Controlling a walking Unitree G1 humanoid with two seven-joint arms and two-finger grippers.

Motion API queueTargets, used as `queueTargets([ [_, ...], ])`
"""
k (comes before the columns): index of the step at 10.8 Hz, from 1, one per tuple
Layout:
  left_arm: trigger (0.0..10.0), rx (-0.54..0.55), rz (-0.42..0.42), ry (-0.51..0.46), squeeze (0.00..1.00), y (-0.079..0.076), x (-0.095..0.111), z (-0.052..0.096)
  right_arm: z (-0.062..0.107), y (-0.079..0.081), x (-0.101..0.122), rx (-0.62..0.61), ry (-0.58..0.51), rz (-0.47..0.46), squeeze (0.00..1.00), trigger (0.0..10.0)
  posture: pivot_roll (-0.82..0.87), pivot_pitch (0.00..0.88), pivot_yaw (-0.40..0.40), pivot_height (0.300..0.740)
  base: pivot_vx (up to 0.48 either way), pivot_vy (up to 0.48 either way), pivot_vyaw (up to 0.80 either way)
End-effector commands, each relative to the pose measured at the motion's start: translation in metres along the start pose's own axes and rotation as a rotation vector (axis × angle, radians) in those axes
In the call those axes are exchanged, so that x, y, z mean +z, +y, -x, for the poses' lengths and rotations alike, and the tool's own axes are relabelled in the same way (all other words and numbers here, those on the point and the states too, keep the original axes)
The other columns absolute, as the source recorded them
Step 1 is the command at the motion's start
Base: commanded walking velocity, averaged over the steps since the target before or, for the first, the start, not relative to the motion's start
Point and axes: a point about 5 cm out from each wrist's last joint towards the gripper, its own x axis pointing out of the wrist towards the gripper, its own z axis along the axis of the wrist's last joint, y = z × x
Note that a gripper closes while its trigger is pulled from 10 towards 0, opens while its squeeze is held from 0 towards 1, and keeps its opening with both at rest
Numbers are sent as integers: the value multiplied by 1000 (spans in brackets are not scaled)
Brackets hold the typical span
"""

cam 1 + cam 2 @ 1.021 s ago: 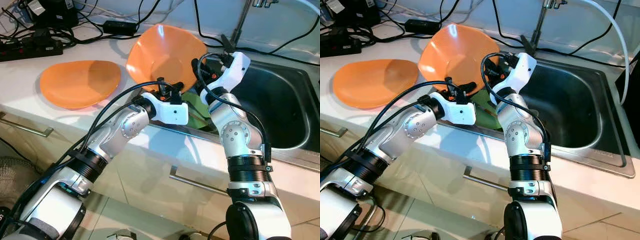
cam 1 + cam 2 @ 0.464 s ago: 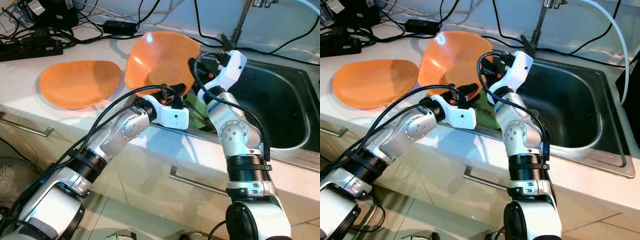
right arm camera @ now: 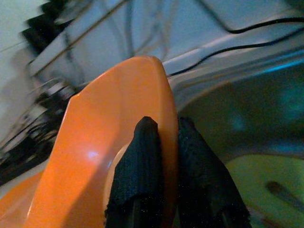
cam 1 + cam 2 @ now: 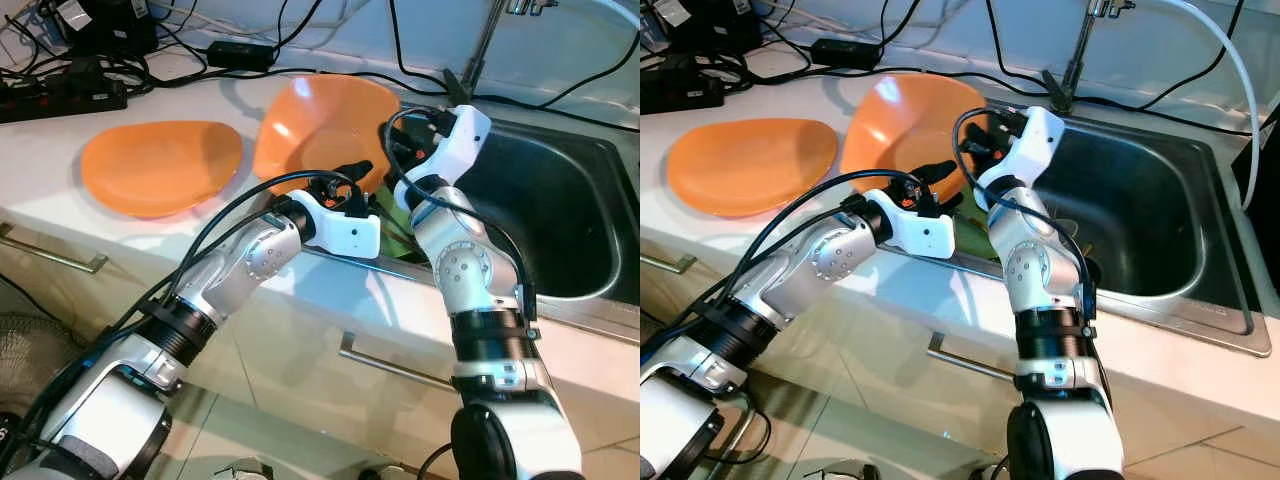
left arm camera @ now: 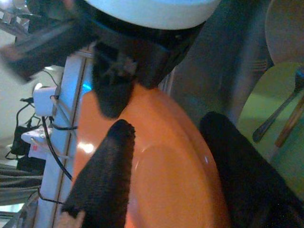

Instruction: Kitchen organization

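Pinching the rim of the tilted orange plate between its two black fingers, the right gripper held it at the edge of the sink, the fingers clamped one on each face of the rim. The plate leaned half over the counter on the sink's left side, its lower edge near the sink's front left corner. The left gripper sat just beside that lower edge with its fingers spread wide, the plate between them but not yet squeezed. The plate looked stiff, light and glossy, probably plastic, so it would likely slip under a thin pinch; a hold on the rim from both sides seemed the safest way to carry it. A second orange plate lay flat on the counter, well to the left of the sink. Inside the sink, at its left end, a green plate held some cutlery, seemingly a fork and chopsticks.
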Motion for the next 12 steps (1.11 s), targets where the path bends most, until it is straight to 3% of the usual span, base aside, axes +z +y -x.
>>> queueTargets([
  [1, 10000, 71, 2, -13, 1000, 16, 1, 1, 1, -23, 11, -115, -47, 14, 0, 0, 88, 45, -20, 740, 0, 0, 0],
  [2, 10000, 72, 7, -6, 318, 16, 1, 1, 0, -32, 17, -164, -71, 2, 0, 0, 90, 44, -21, 740, 0, 0, 0],
  [3, 10000, 70, 8, -1, 0, 15, 0, 2, 0, -38, 22, -196, -86, -15, 0, 0, 91, 43, -22, 740, 0, 0, 0],
  [6, 10000, 67, 26, 12, 0, 12, -2, 4, -2, -58, 37, -311, -145, -66, 0, 0, 90, 40, -22, 740, 0, 0, 0],
  [7, 10000, 80, 77, 21, 0, 10, -3, 4, -1, -71, 40, -390, -162, -47, 0, 0, 92, 39, -23, 740, 0, 0, 0],
  [8, 10000, 149, 280, 30, 0, 9, -4, 4, 2, -86, 40, -465, -166, -8, 0, 0, 94, 40, -24, 740, 0, 0, 0],
  [9, 10000, 194, 401, 44, 0, 8, -6, 5, 3, -91, 38, -481, -159, 26, 0, 0, 95, 40, -24, 740, 0, 0, 0],
  [10, 10000, 254, 541, 75, 0, 6, -11, 7, 4, -94, 36, -481, -149, 100, 0, 7961, 95, 42, -23, 740, 0, 0, 0],
  [11, 10000, 315, 766, 139, 0, -2, -21, 10, 4, -96, 31, -483, -134, 215, 0, 10000, 94, 43, -22, 740, 0, 0, 0],
  [12, 10000, 334, 853, 169, 0, -5, -25, 12, 3, -96, 27, -473, -117, 261, 0, 10000, 92, 42, -22, 740, 0, 0, 0],
])
